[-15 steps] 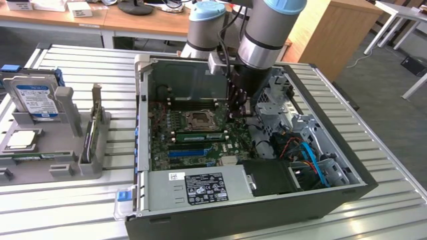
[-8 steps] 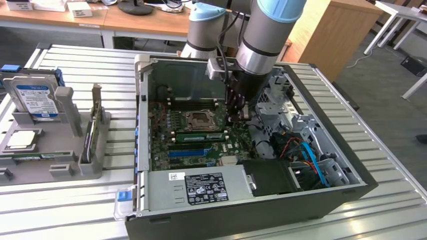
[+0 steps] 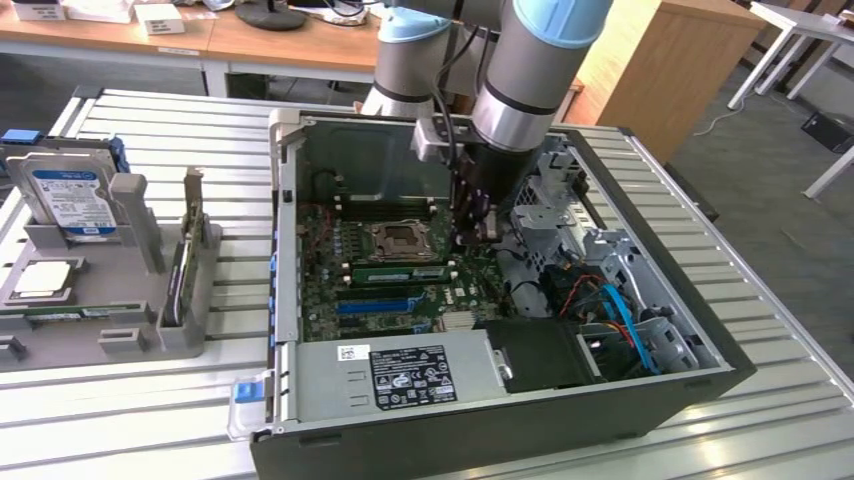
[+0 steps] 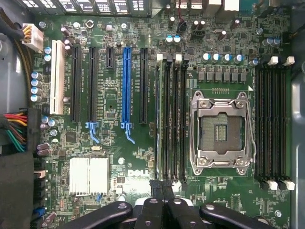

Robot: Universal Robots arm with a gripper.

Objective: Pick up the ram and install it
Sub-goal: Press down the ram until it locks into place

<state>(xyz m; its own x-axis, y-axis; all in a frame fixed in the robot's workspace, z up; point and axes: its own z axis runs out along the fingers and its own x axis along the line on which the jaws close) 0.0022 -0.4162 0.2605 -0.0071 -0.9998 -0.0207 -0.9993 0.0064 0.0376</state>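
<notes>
You get even, diffuse room light in exterior view, no hard shadows on slatted table (image 3: 160, 400). Pale bars show soft sheen. Inside of computer case (image 3: 694, 385) is darker, arm (image 3: 514, 90) throws dim shade over motherboard (image 3: 387, 290). Far desks (image 3: 200, 40) look slightly soft. In wrist view you see board lit flat and bright, white heatsink (image 4: 89, 175) nearly washed out, metal CPU socket frame (image 4: 221, 136) gives small glints. Black fingers (image 4: 112, 213) close to lens look dark, little blurred. Corners darken slightly.
</notes>
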